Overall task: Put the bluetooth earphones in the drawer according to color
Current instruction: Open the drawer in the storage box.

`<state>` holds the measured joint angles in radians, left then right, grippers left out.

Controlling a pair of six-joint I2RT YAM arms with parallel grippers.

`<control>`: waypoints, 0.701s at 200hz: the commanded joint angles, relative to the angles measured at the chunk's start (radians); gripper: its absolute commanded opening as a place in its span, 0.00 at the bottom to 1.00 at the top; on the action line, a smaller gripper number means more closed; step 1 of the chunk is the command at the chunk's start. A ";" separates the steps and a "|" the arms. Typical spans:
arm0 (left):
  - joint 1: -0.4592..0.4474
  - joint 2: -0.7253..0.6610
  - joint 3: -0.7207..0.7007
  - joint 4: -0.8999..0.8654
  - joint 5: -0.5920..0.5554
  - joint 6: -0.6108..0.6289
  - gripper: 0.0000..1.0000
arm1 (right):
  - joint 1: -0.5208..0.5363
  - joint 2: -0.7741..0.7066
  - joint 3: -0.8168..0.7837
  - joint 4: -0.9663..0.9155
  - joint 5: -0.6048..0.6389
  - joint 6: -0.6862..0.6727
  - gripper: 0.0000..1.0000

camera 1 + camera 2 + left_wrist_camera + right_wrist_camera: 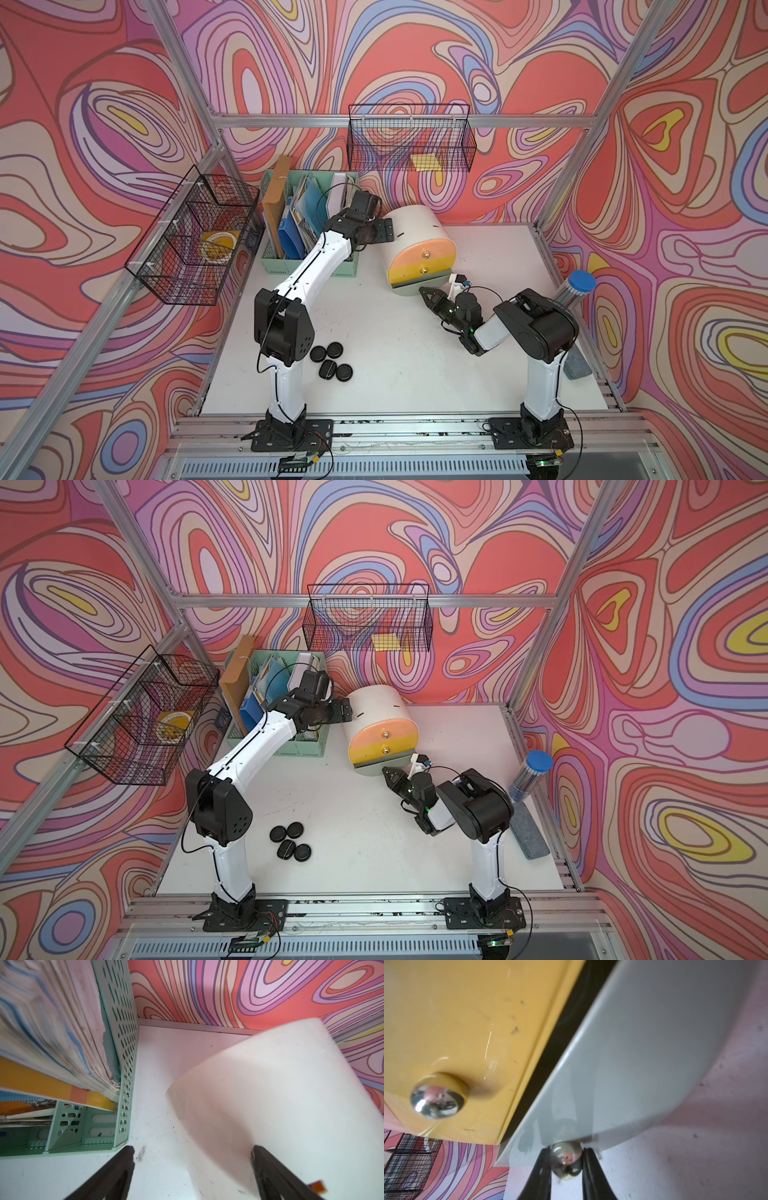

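**Whole cell, seen only from above.** In both top views the drawer chest (417, 245) (380, 725) stands at the back middle of the white table (395, 353), just beside the mint-green file holder (309, 266). Four black earphone cases (328, 369) lie clustered near the front by the left arm's base, well apart from the chest. Only the top views show them.

**Detail from the wrists.** The right wrist view alone lets us resolve the yellow front (467, 1022). A dark gap separates it from the grey-green front (643, 1053), which stands ajar. The left wrist view alone gives us the holder's perforated wall (124, 1064) and the chest's white shell close up.

**Room.** Walls of red, pink and lilac swirls enclose the table. A wire basket (409, 139) hangs on the back rail and a second basket (195, 237) on the left rail.

**Grippers.**
- The left gripper (193, 1151) is spread wide and holds nothing. One finger (270, 1167) lies over the shell, though we cannot confirm contact, and the other lies over bare table.
- The right gripper (566, 1151) is nearly closed and clamps the bottom knob (566, 1162) of the grey-green front.
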<state>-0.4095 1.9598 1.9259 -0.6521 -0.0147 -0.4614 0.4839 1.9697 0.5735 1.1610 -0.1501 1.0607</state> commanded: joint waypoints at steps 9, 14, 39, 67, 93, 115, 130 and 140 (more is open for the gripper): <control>-0.003 0.040 -0.030 -0.080 -0.001 0.008 0.93 | 0.016 -0.074 -0.038 -0.121 0.003 -0.025 0.00; -0.003 0.042 -0.031 -0.079 -0.001 0.007 0.93 | 0.018 -0.083 -0.042 -0.134 0.002 -0.027 0.00; -0.003 0.040 -0.035 -0.080 0.003 0.001 0.93 | 0.024 -0.140 -0.063 -0.202 0.016 -0.032 0.00; -0.002 0.005 -0.073 -0.056 0.014 -0.007 0.93 | 0.028 -0.230 -0.065 -0.304 0.035 -0.055 0.00; -0.002 -0.013 -0.087 -0.060 0.002 -0.004 0.93 | 0.028 -0.281 -0.055 -0.377 0.037 -0.065 0.00; -0.002 -0.029 -0.108 -0.062 0.004 -0.006 0.93 | 0.038 -0.312 -0.055 -0.423 0.046 -0.068 0.00; -0.003 -0.051 -0.139 -0.048 0.013 -0.014 0.92 | 0.042 -0.322 -0.059 -0.443 0.059 -0.072 0.00; -0.004 -0.075 -0.166 -0.039 0.022 -0.022 0.92 | 0.044 -0.322 -0.062 -0.442 0.058 -0.072 0.00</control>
<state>-0.4114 1.9594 1.8084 -0.6949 -0.0162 -0.4656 0.5133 1.6814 0.5159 0.7322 -0.1066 1.0149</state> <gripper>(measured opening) 0.926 0.227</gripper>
